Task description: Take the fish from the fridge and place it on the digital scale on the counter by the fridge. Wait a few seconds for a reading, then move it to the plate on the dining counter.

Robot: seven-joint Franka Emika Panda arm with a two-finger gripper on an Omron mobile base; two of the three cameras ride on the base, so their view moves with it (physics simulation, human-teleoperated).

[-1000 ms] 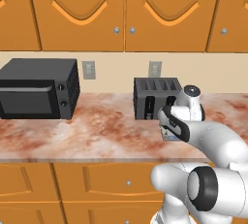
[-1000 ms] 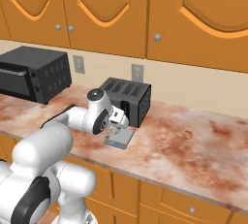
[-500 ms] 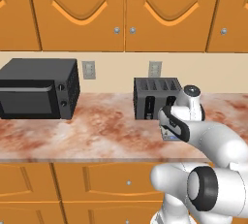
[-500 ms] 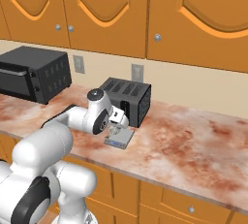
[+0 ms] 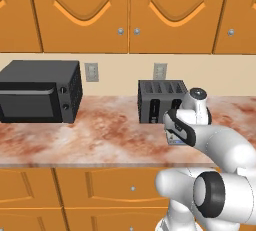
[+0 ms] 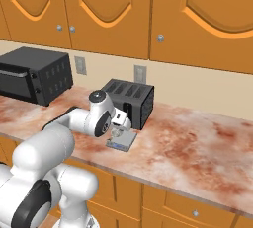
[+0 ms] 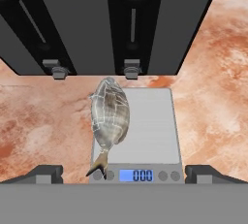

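The fish [image 7: 109, 113], silver-grey with a striped body, lies on the left half of the digital scale [image 7: 147, 126], its tail over the front edge beside the lit display. The scale [image 6: 123, 143] rests on the counter [image 6: 197, 143] just in front of the black toaster. My gripper [image 7: 125, 173] hovers right above the scale and is open, its fingertips [image 7: 46, 172] wide apart on either side and touching nothing. From the right base view the gripper [image 6: 117, 129] points down over the scale. The fridge, the plate and the dining counter are out of view.
A black toaster [image 5: 160, 100] stands directly behind the scale, close to my hand. A black microwave [image 5: 40, 97] sits further left on the counter [image 5: 100, 135]. Orange wall cabinets hang above. To the right of the scale lies bare marbled top [image 6: 207, 138].
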